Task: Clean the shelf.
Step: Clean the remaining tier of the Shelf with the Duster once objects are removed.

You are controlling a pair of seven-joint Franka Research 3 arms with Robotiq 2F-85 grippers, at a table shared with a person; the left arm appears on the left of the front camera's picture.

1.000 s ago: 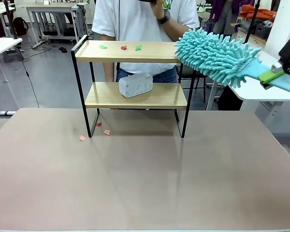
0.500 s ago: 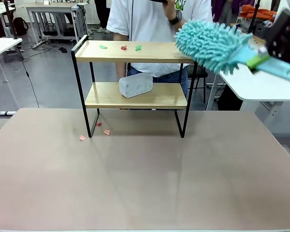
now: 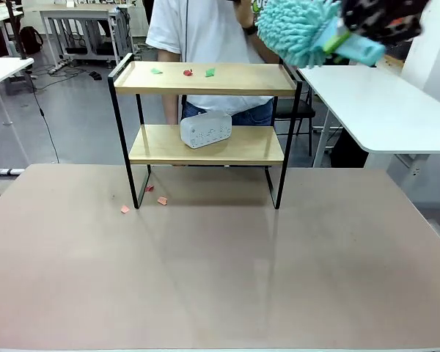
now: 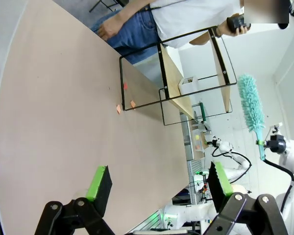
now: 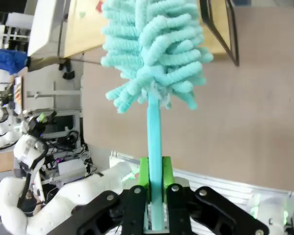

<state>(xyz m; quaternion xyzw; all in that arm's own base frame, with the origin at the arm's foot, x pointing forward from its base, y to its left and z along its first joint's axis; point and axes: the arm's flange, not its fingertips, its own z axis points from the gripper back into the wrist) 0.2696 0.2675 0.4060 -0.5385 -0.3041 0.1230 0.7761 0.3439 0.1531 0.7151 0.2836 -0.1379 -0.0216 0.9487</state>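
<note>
the right gripper sits high at the top right of the front view, blurred, its arm reaching in from the right above the level of the shelf. its jaws are clamped tight on the blue handle of a fluffy turquoise duster, the green pads pressing both sides of the handle near its end. in the right wrist view the gripper points down the straight handle to the duster, with a wooden board of the shelf and the brown table beyond it. the duster head juts left from the gripper, over the right end of the top board and in front of the person; the left wrist view shows the duster off the shelf, with a gap between them. the shelf stands at the far middle of the table, just in front of the person. small green and red paper scraps lie on the left half of its top board, a white box sits on the lower board, and a few pinkish scraps lie on the table by the shelf's front left leg. the left gripper hangs low over the table, well apart from the shelf, fingers pointing across the table toward it, jaws spread wide with nothing between them.
</note>
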